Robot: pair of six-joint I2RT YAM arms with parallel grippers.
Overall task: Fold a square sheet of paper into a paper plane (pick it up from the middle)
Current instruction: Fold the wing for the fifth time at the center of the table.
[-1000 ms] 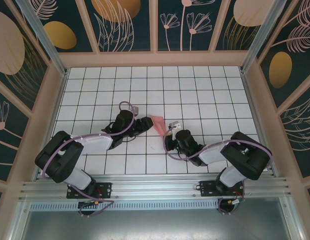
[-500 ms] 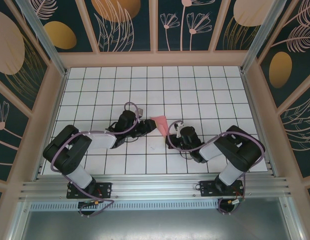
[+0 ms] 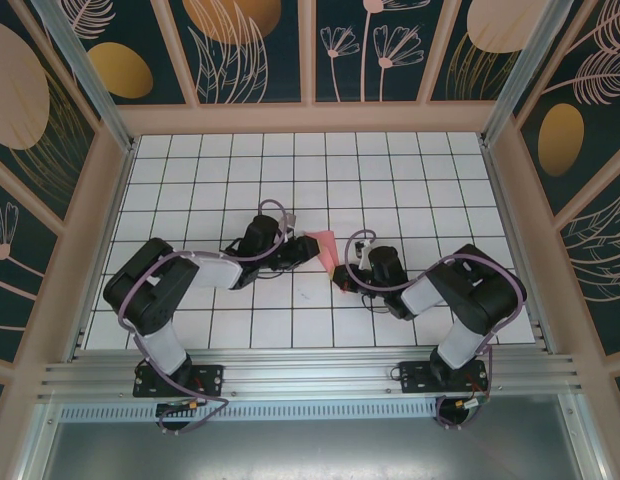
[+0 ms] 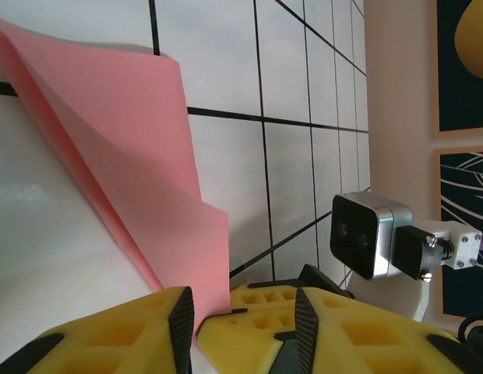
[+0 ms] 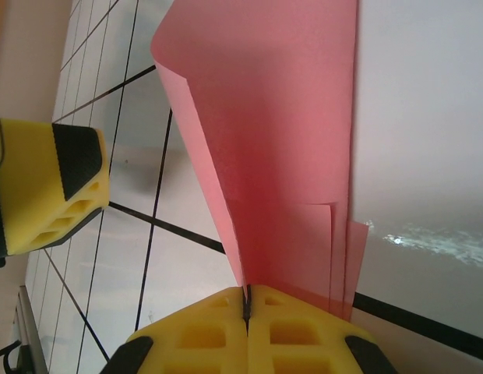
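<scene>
The right pincer (image 5: 247, 300) is closed tight on the paper (image 5: 280, 132). Its two yellow fingertips are pressed together with the sheet's narrow end clamped in the seam. From that grip the pink paper fans outward and widens. Several folded layers show as stepped edges on one side, and the other edge curls over.

In the top view the right pincer (image 3: 342, 278) sits near the middle of the desk (image 3: 390, 180). The paper (image 3: 325, 248) runs from the pincer toward the far side, leaning slightly left. Its long axis is therefore roughly near-to-far, with the narrow end near and the broad end far.

The left pincer (image 3: 298, 250) is just left of the paper. In its wrist view the left pincer (image 4: 243, 321) has its jaws partly apart and nothing clamped between them. The paper (image 4: 125, 156) stands up as a creased, curving wall. Its lower corner comes down into the gap, close beside one black pad. Whether it touches that pad I cannot tell.

Beyond the gap are the right pincer's fingertips (image 4: 261, 304) and its camera (image 4: 366, 234). One left finger (image 5: 47, 187) shows off to the side of the paper, apart from it.
</scene>
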